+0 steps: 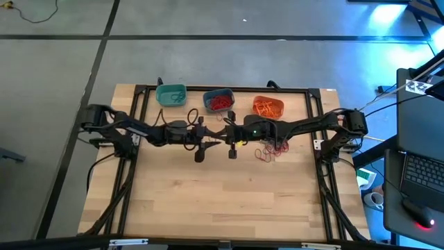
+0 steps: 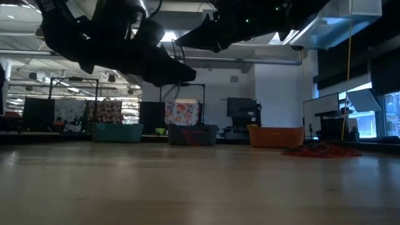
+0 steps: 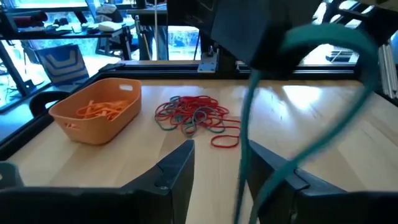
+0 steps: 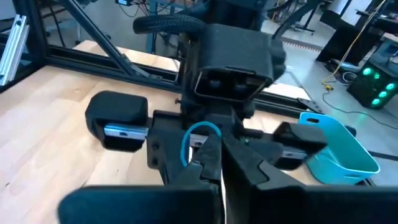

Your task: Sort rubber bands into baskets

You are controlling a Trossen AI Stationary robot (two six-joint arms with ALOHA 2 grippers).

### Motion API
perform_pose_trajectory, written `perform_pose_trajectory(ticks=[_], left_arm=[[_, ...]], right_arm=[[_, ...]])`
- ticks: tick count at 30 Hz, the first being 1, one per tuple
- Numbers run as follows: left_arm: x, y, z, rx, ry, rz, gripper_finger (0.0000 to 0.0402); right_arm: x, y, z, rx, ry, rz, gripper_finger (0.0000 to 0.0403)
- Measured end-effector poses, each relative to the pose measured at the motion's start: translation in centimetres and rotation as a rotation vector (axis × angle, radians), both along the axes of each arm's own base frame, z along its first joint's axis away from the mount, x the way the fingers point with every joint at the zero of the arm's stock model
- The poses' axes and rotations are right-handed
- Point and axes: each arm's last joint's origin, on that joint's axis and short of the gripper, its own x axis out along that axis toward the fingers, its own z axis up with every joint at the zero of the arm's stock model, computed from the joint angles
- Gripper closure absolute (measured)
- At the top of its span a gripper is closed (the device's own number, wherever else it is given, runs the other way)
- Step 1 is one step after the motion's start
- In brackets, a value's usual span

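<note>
My two grippers meet above the table's middle, fingertips toward each other. My right gripper (image 1: 229, 141) (image 4: 214, 160) is shut on a teal rubber band (image 4: 202, 124), which shows large and blurred in the left wrist view (image 3: 367, 62). My left gripper (image 1: 205, 141) (image 3: 227, 168) is open, one finger on either side of the band; I cannot tell whether it touches it. A pile of red and teal rubber bands (image 1: 272, 148) (image 3: 196, 115) lies on the table to the right. The teal basket (image 1: 161, 94), slate blue basket (image 1: 208, 103) and orange basket (image 1: 280, 111) stand along the far edge. My right gripper pinches the teal band's upper part (image 4: 184, 148) between its two fingers. The fingers come about level from the table's right. The rest of the band hangs down as an open loop below the fingertips, lifted clear of the table.
The slate blue basket holds red bands and the orange basket (image 3: 93, 127) holds orange bands. A black frame rail (image 1: 229, 89) runs round the table behind the baskets. Bare wood (image 1: 222, 201) lies toward the near edge.
</note>
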Motion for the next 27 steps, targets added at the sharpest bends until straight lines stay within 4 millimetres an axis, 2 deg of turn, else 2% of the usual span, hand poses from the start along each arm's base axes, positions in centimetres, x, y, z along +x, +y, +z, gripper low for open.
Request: perform_pose_trajectory(ticks=[4,9,15,18,22,27], left_arm=[[0.9,0.0,0.0,-0.001,0.0,-0.022,0.0301],[1.2,-0.8,0.0,0.024,-0.001,-0.114,0.0385],[0.9,-1.1,0.9,0.044,-0.022,-0.127,0.0393],[0.6,-1.1,1.3,0.057,-0.006,-0.128,0.0399],[-0.1,-1.0,2.2,0.071,0.02,-0.091,0.0396],[-1.4,-0.9,3.5,0.11,0.076,-0.033,0.0398]], right_arm=[[0.0,0.9,0.0,0.0,0.003,0.028,0.0393],[-0.1,1.5,-0.3,0.003,0.03,0.045,0.0393],[-0.1,1.7,-0.5,0.078,0.057,0.013,0.0381],[-0.2,1.7,-0.6,0.094,0.064,0.009,0.0341],[-0.3,1.7,-0.6,0.102,0.085,0.002,0.0265],[-1.8,1.7,0.8,0.117,0.193,-0.01,0.0196]])
